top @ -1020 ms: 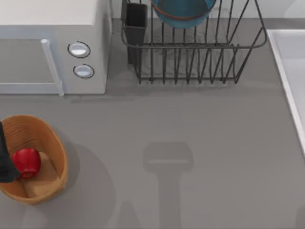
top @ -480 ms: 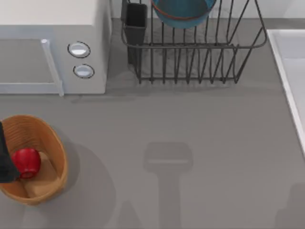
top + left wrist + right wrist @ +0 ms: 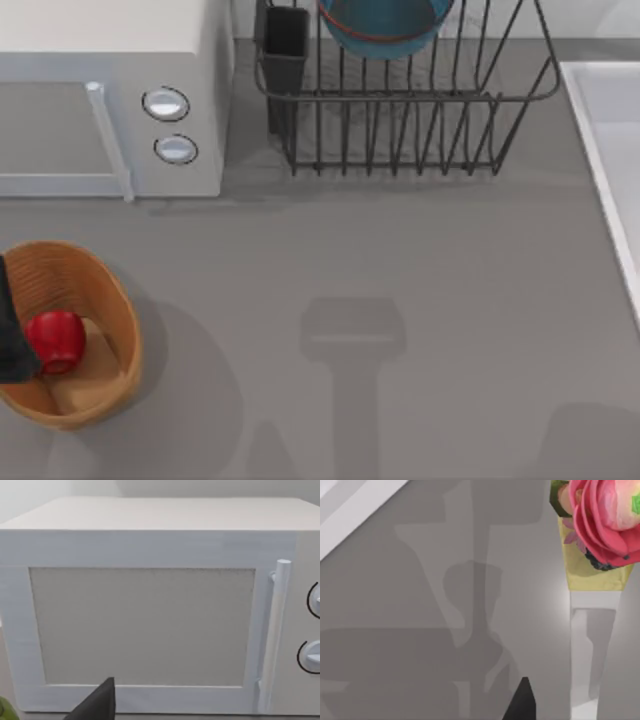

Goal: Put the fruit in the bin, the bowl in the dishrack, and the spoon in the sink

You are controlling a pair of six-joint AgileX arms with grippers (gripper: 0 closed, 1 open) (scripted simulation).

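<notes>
glossy round fruit [image 3: 55, 339], ribbed wicker bin [image 3: 110, 300]

Soft, even light is washing over the grey desk [image 3: 420, 260], with glare showing only around the flower's yellow base.

Broad, soft-edged shadows are lying across the desk's near half in the top view, a blocky one at centre and a fainter one spreading at the lower right corner. The bin [image 3: 115, 310] is casting a dim shadow toward the right, and the dishrack [image 3: 400, 130] is throwing thin shade beneath its bars. Overlapping grey shadows are layering in the right wrist view. The microwave [image 3: 150, 605] is looking flat and bright.
</notes>
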